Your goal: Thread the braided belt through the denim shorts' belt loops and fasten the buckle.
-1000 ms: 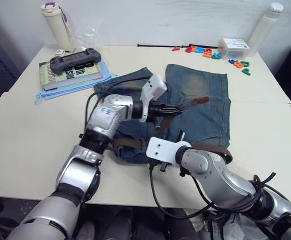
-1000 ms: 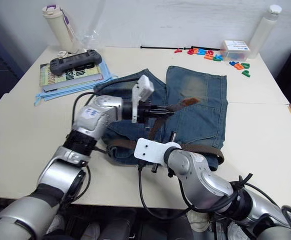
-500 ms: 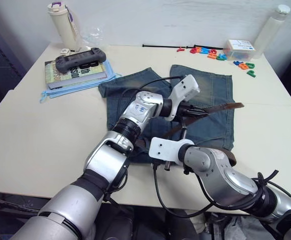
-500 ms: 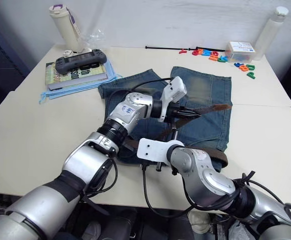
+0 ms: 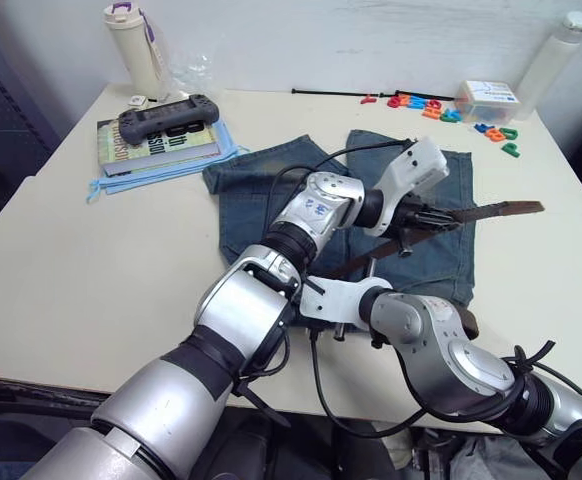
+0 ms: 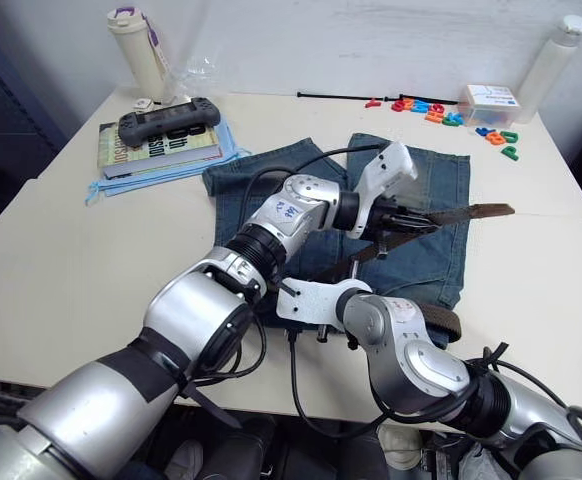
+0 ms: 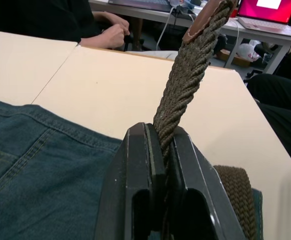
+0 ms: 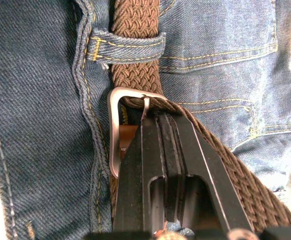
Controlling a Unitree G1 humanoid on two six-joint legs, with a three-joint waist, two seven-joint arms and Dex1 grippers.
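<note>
A: We log the denim shorts (image 5: 411,215) lying flat on the table (image 5: 91,260), waistband toward us. The braided belt (image 5: 491,210) runs along that waistband and under 1 of the belt loops (image 8: 128,44), which we see clearly in the right wrist view.

B: We note the left gripper (image 7: 158,150) has its 2 fingers clamped on the belt's free end, which is lifted off the cloth and stretches out toward the right past the shorts' edge, leather tip (image 6: 491,211) in the air.

A: We record the right gripper (image 8: 158,117) at the buckle (image 8: 116,135), fingers narrow and pressed together with the strap running past their right side just beside the silver frame; the prong sits at the fingertips.

B: We also see a book stack (image 5: 156,148) with a game controller (image 5: 168,107) on it, 2 bottles, and coloured letters (image 5: 431,107) at the far edge.
</note>
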